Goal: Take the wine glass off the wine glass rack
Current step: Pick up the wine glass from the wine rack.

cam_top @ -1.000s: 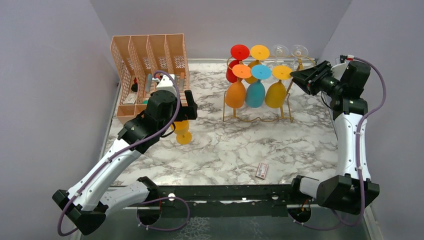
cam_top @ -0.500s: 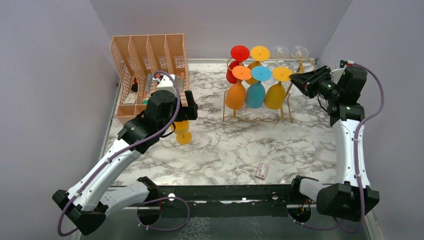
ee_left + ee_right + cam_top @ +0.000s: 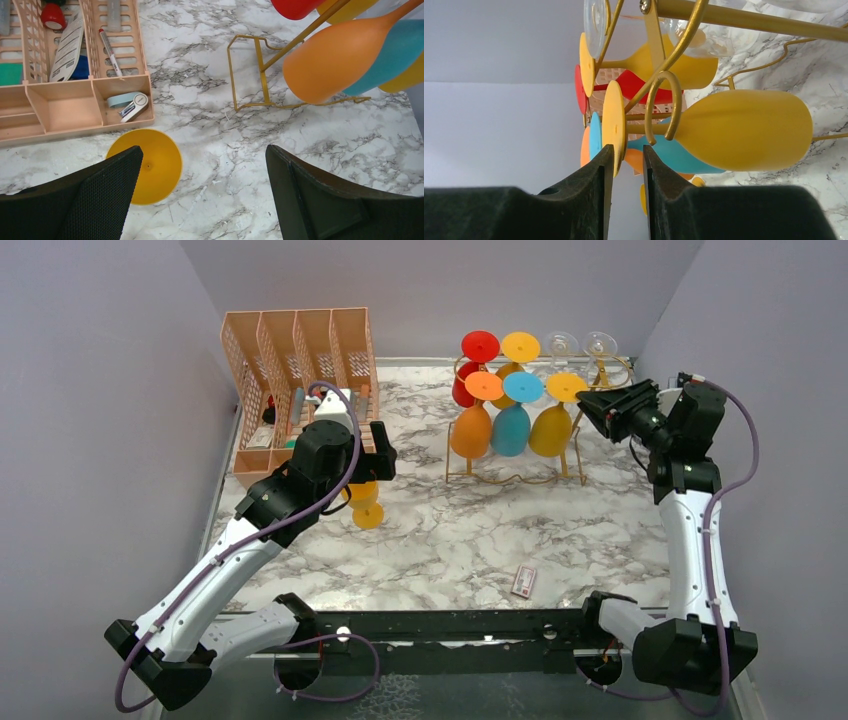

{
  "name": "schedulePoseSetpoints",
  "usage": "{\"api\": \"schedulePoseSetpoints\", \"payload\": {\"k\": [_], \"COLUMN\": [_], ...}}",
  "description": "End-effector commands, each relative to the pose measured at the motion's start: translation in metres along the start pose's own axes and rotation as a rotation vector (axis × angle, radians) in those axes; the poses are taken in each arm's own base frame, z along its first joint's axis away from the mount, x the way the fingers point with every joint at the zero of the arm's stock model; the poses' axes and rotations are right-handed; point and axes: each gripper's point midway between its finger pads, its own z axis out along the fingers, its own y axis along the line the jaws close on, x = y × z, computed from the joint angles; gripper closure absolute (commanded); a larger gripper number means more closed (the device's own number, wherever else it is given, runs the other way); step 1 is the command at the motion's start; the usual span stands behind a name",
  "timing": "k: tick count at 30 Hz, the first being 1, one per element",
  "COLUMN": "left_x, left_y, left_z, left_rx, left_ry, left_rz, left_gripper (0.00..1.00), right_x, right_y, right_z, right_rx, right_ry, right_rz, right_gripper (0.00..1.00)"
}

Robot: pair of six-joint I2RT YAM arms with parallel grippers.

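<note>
Hook [image 3: 648, 112] around yellow wine glass [image 3: 744, 130] stem, teal glass [image 3: 669, 155] beside

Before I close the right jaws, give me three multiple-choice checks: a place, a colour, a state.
1. Where is the right gripper?
A) over the file organiser
B) at the foot of the front-right yellow glass on the wine glass rack
C) beside the card on the table

2. What colour is the glass hanging between the orange glass and the yellow one?
A) red
B) clear
C) blue

3. How do the jaws of the left gripper stand?
A) wide apart, holding nothing
B) shut on a pen
C) shut on a glass stem

1 B: the right wrist view shows that glass's foot rim between the jaws.
2 C: the top view shows the blue glass mid-row.
3 A: the left wrist view shows nothing gripped between them.
</note>
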Motion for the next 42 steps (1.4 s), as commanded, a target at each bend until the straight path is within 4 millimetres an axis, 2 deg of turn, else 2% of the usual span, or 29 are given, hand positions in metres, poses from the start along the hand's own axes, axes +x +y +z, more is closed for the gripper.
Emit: {"api": "schedulePoseSetpoints", "payload": {"k": [1, 11, 24, 37, 42], "left_x": [-0.001, 0.002, 0.002, 0.004, 0.002], "left_y": [-0.004, -0.006, -0.006, -0.007, -0.008], "left_z": [0.0, 0.0, 0.001, 0.002, 0.001], "left_rx": [0.027, 0.035, 0.037, 0.04, 0.042], "left_ry": [-0.004, 0.006, 0.009, 0.015, 0.012], "left_rz": [-0.019, -0.019, -0.02, -0.022, -0.025], "left_gripper": [0.01, 0.01, 0.01, 0.01, 0.01], "right_x": [-0.003, -0.01, -0.015, -0.01, -0.009], "right_y": [0.016, 0.011, 0.006, 0.012, 0.01], "right_z": [0.0, -0.003, 0.0, 0.007, 0.007], "right_rx": [-0.052, -0.037, -0.018, -0.055, -0.044], "right_ry": [-0.047, -0.129, -0.165, -0.143, -0.149], "right_rz": [-0.001, 0.022, 0.037, 0.039, 0.036], "right_gripper": [0.7, 0.75, 0.75, 0.76, 0.81]}}
